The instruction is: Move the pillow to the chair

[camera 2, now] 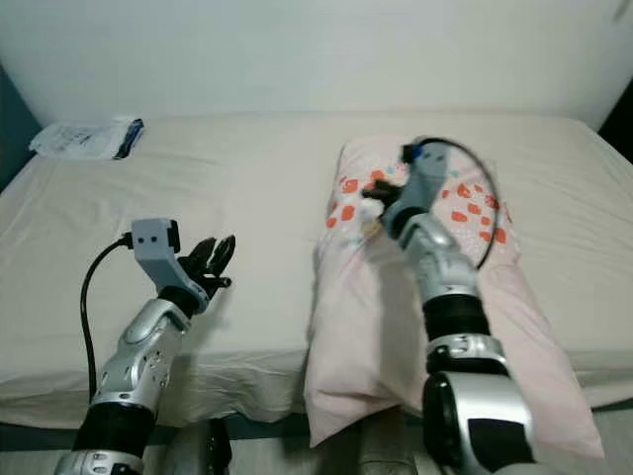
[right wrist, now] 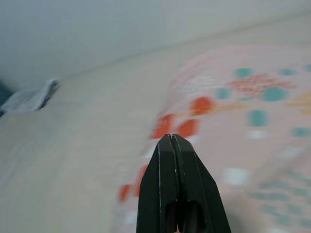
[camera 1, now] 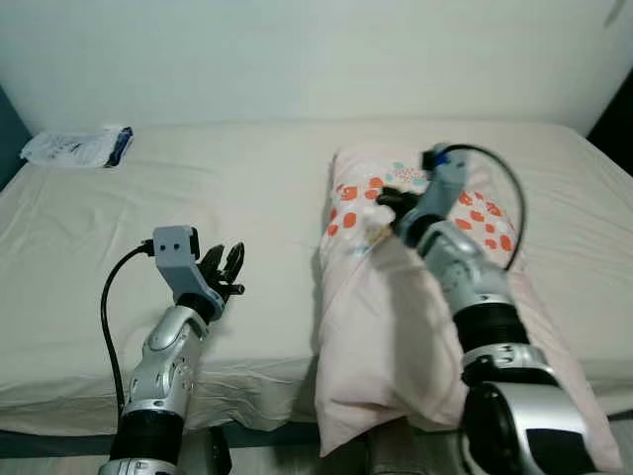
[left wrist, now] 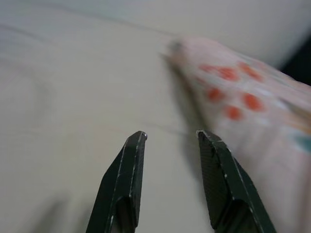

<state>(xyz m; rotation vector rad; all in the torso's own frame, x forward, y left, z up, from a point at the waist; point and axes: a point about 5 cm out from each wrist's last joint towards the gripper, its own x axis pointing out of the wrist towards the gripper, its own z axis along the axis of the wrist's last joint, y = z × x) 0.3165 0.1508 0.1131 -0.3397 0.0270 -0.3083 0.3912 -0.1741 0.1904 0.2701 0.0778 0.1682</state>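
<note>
- One bed with a cream sheet spans the room, backed by a pale wall.
- One pink pillow with red spots overhangs the near edge.
- Left gripper hovers released beside it.
- Right gripper, fingers clenched together, sits over the pillow.
- One white packet lies far left.

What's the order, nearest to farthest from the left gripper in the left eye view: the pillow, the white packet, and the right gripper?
From the left gripper:
1. Pillow, just to its right, hanging over the bed edge.
2. Right gripper, farther right, above the pillow's patterned end.
3. White packet, at the bed's far left corner.
</note>
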